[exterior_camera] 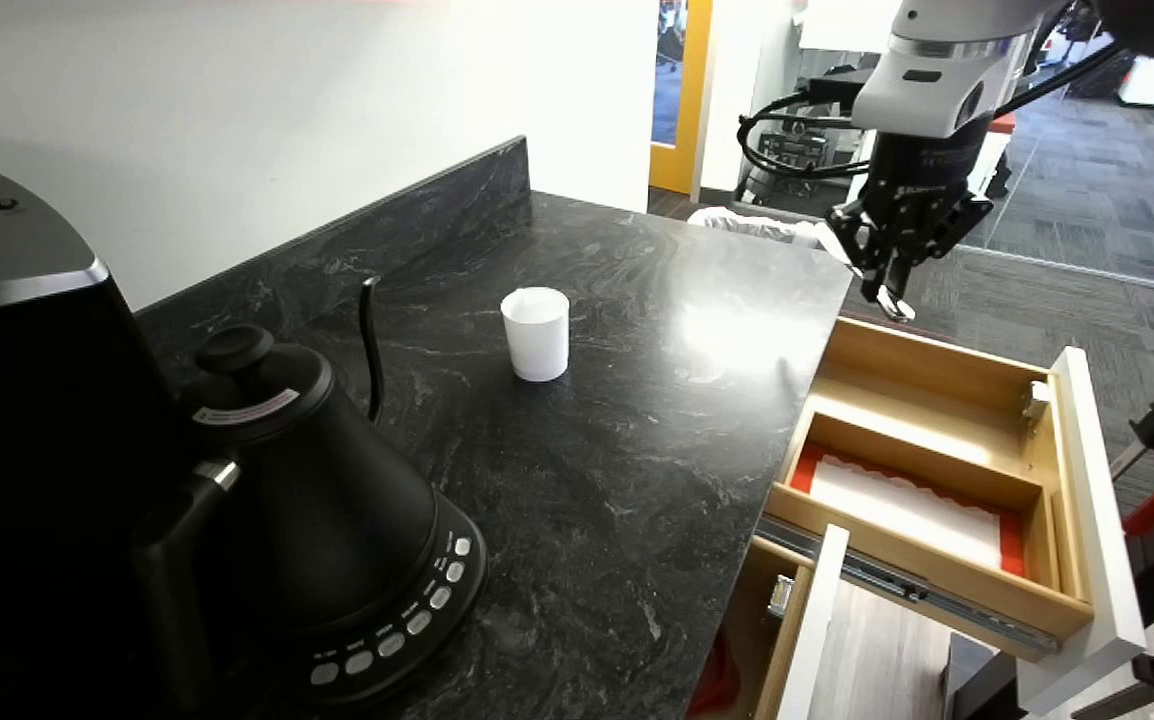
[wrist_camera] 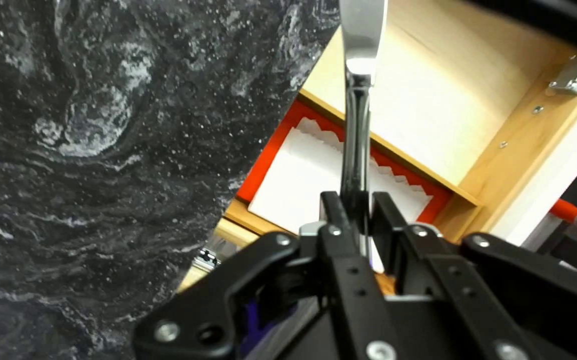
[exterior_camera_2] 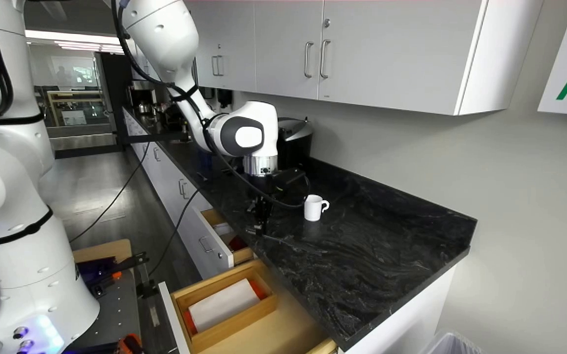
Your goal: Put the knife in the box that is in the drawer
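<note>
My gripper [wrist_camera: 353, 205] is shut on the handle of the shiny metal knife [wrist_camera: 356, 135]. The knife's broad end points up and out of the wrist view. In an exterior view the gripper [exterior_camera: 887, 285] hangs above the open drawer's far end by the counter edge, with the knife's pale part [exterior_camera: 897, 305] below the fingers. The gripper also shows by the counter edge in an exterior view [exterior_camera_2: 260, 228]; the knife is hard to make out there. The wooden drawer [exterior_camera: 1105, 500] is pulled out. Inside it is a wooden box [exterior_camera_2: 244, 319] lined with red and white paper.
A white cup [exterior_camera: 537, 340] stands on the dark counter [exterior_camera: 637, 480]. A black kettle [exterior_camera: 317, 520] and a coffee machine [exterior_camera: 27, 400] stand further along. A second drawer [exterior_camera: 817, 620] is open beside the wide one. Wall cabinets [exterior_camera_2: 386, 49] hang above the counter.
</note>
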### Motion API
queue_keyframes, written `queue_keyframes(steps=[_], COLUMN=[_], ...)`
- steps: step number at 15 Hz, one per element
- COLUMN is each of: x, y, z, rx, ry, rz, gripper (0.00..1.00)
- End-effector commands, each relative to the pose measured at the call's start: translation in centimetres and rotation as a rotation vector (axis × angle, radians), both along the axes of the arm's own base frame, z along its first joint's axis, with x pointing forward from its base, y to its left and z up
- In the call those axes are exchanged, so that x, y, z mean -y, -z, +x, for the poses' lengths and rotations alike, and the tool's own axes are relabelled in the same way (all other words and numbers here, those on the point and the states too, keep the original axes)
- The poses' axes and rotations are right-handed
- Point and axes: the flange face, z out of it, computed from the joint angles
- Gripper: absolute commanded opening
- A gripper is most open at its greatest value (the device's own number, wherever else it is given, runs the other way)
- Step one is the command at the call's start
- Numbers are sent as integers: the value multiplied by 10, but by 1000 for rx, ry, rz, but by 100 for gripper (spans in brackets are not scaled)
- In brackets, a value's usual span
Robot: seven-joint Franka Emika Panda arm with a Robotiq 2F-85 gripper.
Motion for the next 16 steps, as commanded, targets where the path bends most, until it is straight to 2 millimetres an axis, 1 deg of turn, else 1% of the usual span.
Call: queue_keyframes(steps=[1, 4, 6, 11, 16], x=[-18, -36, -44, -55, -67], y=[-18, -16, -12, -11, -4], z=[-24, -29, -30, -35, -39], rx=[-49, -88, -118, -165, -194], ry=[-184, -334, -434, -688, -833], rz=[-57, -105, -133, -186, -191], gripper=[8, 8, 8, 8, 8])
